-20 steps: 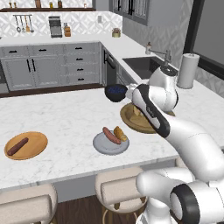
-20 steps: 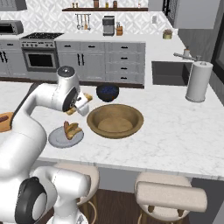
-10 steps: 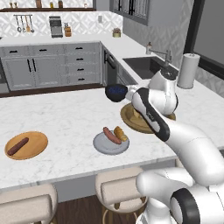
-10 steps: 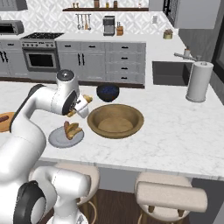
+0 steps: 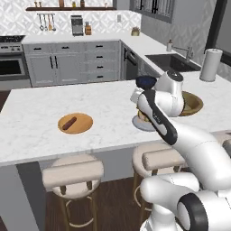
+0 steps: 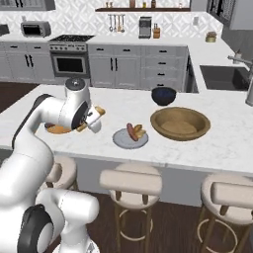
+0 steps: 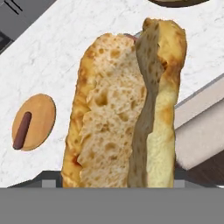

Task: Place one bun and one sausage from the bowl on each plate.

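Hand view has a split bun [image 7: 127, 109] standing up between the gripper's jaws, clamped across its width, while the orange plate [image 7: 35, 120] with one sausage [image 7: 22, 130] on it lies on the counter at about nine o'clock, well apart. Right base view shows the gripper [image 6: 95, 116] carrying that bun above the counter, with the grey plate [image 6: 129, 139] and wooden bowl [image 6: 180, 123] off at three o'clock. Soft bread could slip or tilt in the grip, and an early release would drop it on the counter short of the plate.

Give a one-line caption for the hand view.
Split bun held close in the jaws above the white counter, with a wooden plate carrying one sausage beyond.
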### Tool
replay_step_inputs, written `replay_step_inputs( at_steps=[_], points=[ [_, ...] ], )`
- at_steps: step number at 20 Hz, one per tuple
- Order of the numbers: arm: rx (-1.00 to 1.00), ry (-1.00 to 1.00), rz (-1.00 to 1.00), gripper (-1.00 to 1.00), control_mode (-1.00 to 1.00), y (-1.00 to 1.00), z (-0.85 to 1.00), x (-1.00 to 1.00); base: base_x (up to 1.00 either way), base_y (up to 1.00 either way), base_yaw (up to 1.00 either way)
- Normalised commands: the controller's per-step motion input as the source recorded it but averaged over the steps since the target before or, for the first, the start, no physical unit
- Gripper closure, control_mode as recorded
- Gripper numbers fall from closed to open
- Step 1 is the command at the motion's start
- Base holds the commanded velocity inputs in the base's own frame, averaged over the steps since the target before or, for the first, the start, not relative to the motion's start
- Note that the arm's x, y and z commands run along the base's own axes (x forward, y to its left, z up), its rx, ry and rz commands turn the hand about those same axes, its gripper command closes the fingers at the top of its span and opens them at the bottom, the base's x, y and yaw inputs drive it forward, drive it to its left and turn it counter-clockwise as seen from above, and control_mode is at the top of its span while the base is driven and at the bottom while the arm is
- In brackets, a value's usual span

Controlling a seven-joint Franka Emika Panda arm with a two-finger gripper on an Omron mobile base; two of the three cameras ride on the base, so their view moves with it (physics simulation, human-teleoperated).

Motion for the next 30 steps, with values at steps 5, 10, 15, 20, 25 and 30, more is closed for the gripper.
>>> replay_step_inputs(
  at_steps=[5,10,15,20,25,30],
  points=[
    [0.00,0.00,0.00,1.00,1.00,0.00,0.00,0.00,0.02,1.00,0.00],
    [0.00,0.00,0.00,1.00,1.00,0.00,0.00,0.00,0.10,0.92,0.00],
    [0.00,0.00,0.00,1.00,1.00,0.00,0.00,0.00,0.86,0.13,0.00],
    [0.00,0.00,0.00,1.00,1.00,0.00,0.00,0.00,0.38,-0.02,0.00],
    [0.05,0.06,-0.03,1.00,-1.00,-0.16,-0.24,0.23,0.01,0.00,0.00],
    [0.09,0.34,-0.13,1.00,-1.00,-0.26,-0.59,0.88,0.00,0.00,0.00]
  ],
)
